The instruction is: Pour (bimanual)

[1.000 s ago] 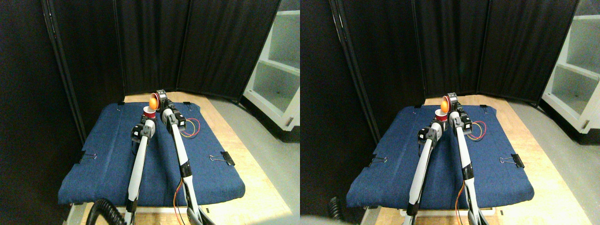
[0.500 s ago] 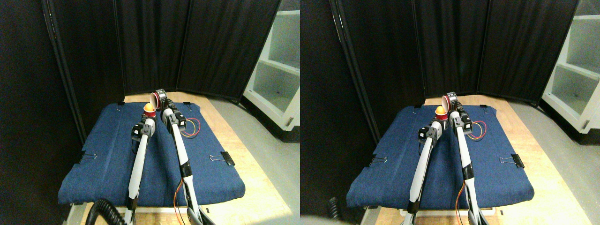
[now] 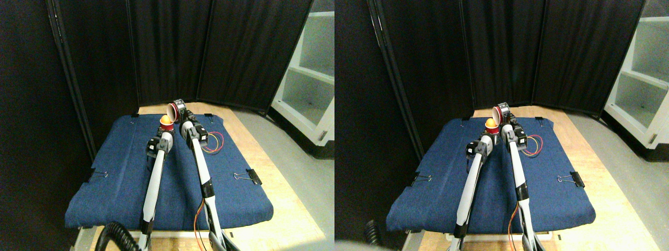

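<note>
Jaws: left gripper (image 3: 165,133) pinches upright cup (image 3: 166,126), ball (image 3: 166,120) on its mouth; right gripper (image 3: 181,116) pinches tilted cup (image 3: 171,109) just above-right. Risk: ball perched high, any jolt rolls it onto cloth (image 3: 120,167).

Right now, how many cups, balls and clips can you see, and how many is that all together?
Red cups: 2, one upright on the left manipulator, one tipped on the right manipulator
Orange balls: 1, sitting in the upright cup
Black binder clips I can make out clearly: 4, one at the blue cloth's right edge, one at its left edge, two at its far edge
Total: 7
</note>
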Controlling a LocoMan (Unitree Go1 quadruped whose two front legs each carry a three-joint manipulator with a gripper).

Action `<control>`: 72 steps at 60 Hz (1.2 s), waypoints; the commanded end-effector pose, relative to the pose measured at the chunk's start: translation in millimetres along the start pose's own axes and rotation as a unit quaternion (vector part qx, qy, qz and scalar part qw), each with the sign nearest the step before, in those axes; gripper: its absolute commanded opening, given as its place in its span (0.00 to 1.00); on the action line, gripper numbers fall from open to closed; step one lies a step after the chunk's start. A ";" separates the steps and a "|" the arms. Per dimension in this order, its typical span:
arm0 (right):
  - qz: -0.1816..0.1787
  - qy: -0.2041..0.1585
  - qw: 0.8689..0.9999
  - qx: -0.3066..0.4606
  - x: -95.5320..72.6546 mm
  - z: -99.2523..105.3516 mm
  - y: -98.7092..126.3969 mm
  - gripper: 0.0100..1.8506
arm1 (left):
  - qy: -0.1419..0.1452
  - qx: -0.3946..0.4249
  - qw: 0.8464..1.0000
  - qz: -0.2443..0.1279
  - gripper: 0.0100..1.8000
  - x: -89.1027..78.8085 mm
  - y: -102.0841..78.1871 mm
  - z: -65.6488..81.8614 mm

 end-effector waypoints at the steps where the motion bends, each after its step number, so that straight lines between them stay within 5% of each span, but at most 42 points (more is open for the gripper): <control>1: 0.007 -0.022 0.999 0.039 2.0 5.6 1.8 0.21 | 0.002 0.000 1.000 -0.025 0.18 -1.6 -9.8 -0.7; 27: -0.084 -0.059 0.965 0.239 -17.0 9.7 -20.0 0.22 | 0.001 0.004 1.000 -0.028 0.18 -6.6 -8.9 -0.3; 53: -0.151 -0.085 0.931 0.322 -30.3 -5.5 -44.5 0.23 | 0.000 0.005 0.999 -0.036 0.18 -13.8 -7.9 3.1; 67: -0.160 -0.122 0.887 0.416 -35.7 -17.5 -62.1 0.18 | -0.009 0.003 0.999 -0.038 0.18 -12.8 -6.4 8.6; 68: -0.163 -0.126 0.876 0.436 -37.7 -20.3 -65.9 0.18 | -0.010 0.009 0.999 -0.042 0.18 -11.3 -5.8 11.1; 72: -0.168 -0.133 0.871 0.442 -40.3 -23.9 -70.2 0.18 | -0.010 0.010 0.999 -0.042 0.18 -9.7 -5.5 14.9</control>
